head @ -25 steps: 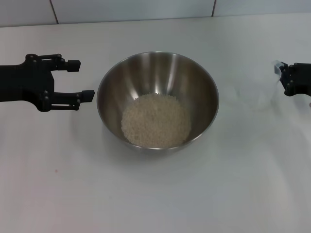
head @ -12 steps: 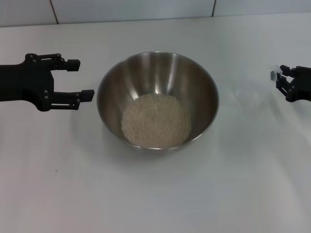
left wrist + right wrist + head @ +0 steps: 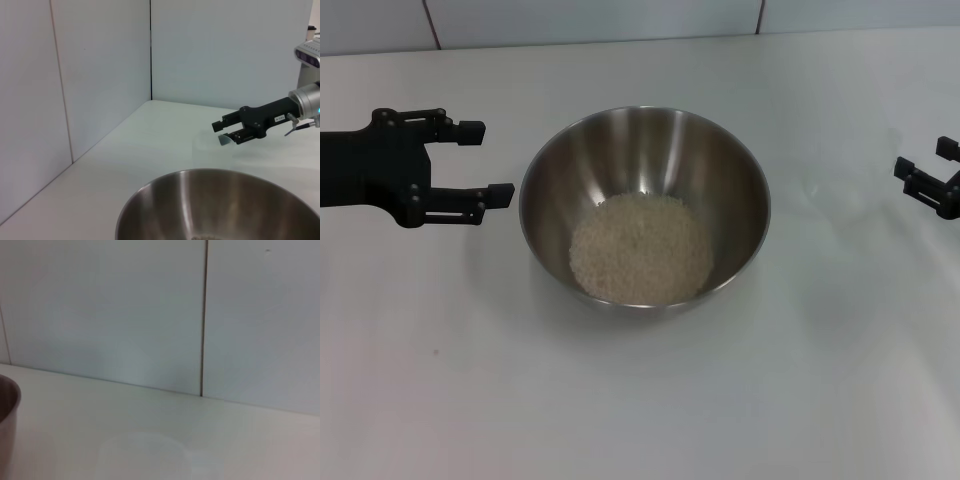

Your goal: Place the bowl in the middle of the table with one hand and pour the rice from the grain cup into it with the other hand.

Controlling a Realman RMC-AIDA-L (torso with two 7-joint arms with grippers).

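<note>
The steel bowl (image 3: 645, 210) stands in the middle of the white table (image 3: 640, 400), with a heap of rice (image 3: 640, 248) in its bottom. Its rim (image 3: 220, 200) fills the lower part of the left wrist view. My left gripper (image 3: 485, 160) rests open just left of the bowl, holding nothing. The clear grain cup (image 3: 840, 195) stands faintly visible to the right of the bowl and looks empty; it also shows as a pale cup (image 3: 145, 455) in the right wrist view. My right gripper (image 3: 920, 165) is open at the right edge, apart from the cup (image 3: 210, 145).
A white panelled wall (image 3: 620, 20) runs along the table's far edge. The right arm (image 3: 305, 100) reaches in from the far side of the bowl in the left wrist view.
My right gripper has drawn back to the right, away from the grain cup, which stays standing on the table. The left gripper and the bowl have not moved.
</note>
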